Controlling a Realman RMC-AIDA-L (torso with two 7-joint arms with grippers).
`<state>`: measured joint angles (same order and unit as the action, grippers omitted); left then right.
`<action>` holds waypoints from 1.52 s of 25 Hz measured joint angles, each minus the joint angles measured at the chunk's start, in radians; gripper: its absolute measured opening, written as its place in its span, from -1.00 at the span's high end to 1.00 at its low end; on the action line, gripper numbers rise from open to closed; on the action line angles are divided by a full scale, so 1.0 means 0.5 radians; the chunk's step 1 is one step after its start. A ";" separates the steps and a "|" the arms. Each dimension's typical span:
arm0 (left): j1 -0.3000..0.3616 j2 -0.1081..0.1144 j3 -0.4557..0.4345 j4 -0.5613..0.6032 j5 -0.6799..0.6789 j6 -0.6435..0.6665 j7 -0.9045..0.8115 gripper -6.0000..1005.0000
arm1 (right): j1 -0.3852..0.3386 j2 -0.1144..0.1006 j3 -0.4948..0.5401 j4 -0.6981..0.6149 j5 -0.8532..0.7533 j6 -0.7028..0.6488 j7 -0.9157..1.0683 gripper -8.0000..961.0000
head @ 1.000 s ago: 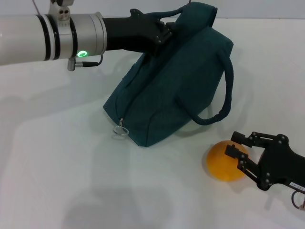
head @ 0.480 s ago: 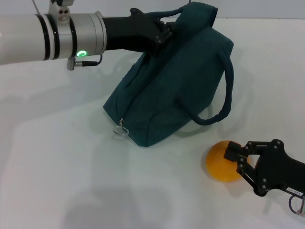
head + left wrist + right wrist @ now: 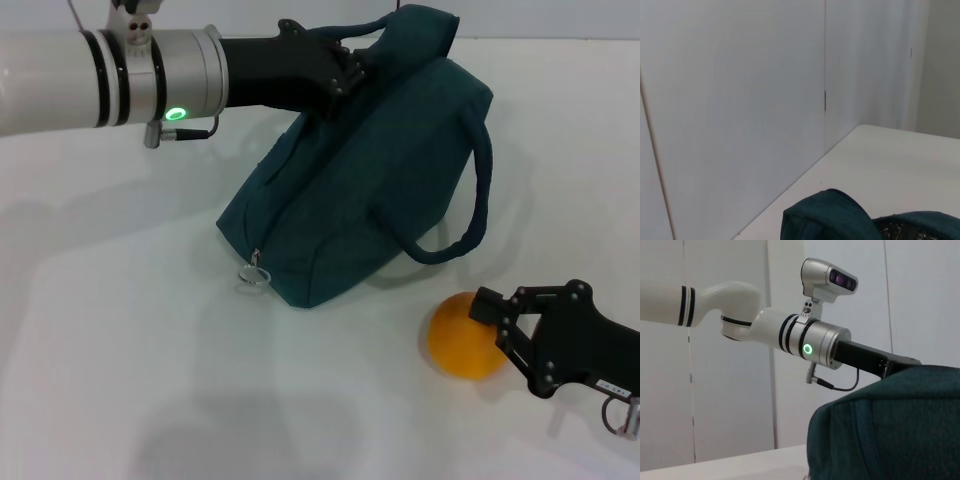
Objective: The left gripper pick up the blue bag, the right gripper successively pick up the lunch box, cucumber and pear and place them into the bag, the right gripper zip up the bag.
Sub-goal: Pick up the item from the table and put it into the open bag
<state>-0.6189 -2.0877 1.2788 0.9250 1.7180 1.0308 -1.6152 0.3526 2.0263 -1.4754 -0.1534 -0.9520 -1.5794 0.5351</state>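
The bag [image 3: 370,170] sits mid-table, its top lifted by the left gripper [image 3: 345,62], pinched on a handle. No lunch box or cucumber shows; they are probably already inside. The pear [image 3: 462,336] lies beside the bag, the right gripper [image 3: 497,322] nearly shut at its edge. Zipping remains. The small white label [image 3: 615,386] is unreadable.

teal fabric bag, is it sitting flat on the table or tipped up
Tipped up. The dark teal fabric bag leans, its top end held up by the left claw, while its lower end with the silver ring pull rests on the white table.
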 joint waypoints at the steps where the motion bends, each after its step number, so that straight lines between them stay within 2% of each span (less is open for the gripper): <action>1: 0.001 0.000 0.001 0.000 0.000 0.000 0.000 0.90 | 0.000 0.000 0.002 -0.005 0.005 0.009 0.000 0.79; 10: 0.012 0.000 0.001 0.001 0.000 0.008 0.028 0.90 | -0.028 -0.010 0.007 -0.032 0.077 -0.071 -0.024 0.92; 18: 0.160 -0.003 0.004 0.167 -0.108 0.164 0.185 0.90 | -0.094 -0.028 0.012 -0.024 0.346 -0.259 -0.235 0.92; 23: 0.220 0.000 0.002 0.288 -0.122 0.226 0.151 0.90 | -0.116 -0.041 0.112 -0.032 0.407 -0.525 -0.262 0.92; 28: 0.235 0.004 0.005 0.347 -0.102 0.242 0.013 0.90 | -0.106 -0.082 0.301 -0.064 0.411 -0.712 -0.047 0.92; 32: 0.252 0.006 0.003 0.397 -0.098 0.341 -0.002 0.90 | -0.100 -0.126 0.322 -0.258 0.411 -0.713 0.319 0.92; 38: 0.301 0.006 -0.010 0.515 -0.098 0.472 0.004 0.90 | -0.086 -0.140 0.365 -0.502 0.403 -0.695 0.562 0.92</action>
<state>-0.4686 -2.0846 1.2740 1.1824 1.6692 1.2669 -1.6131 0.3097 1.9563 -1.2927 -0.4042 -0.7507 -1.9272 0.8160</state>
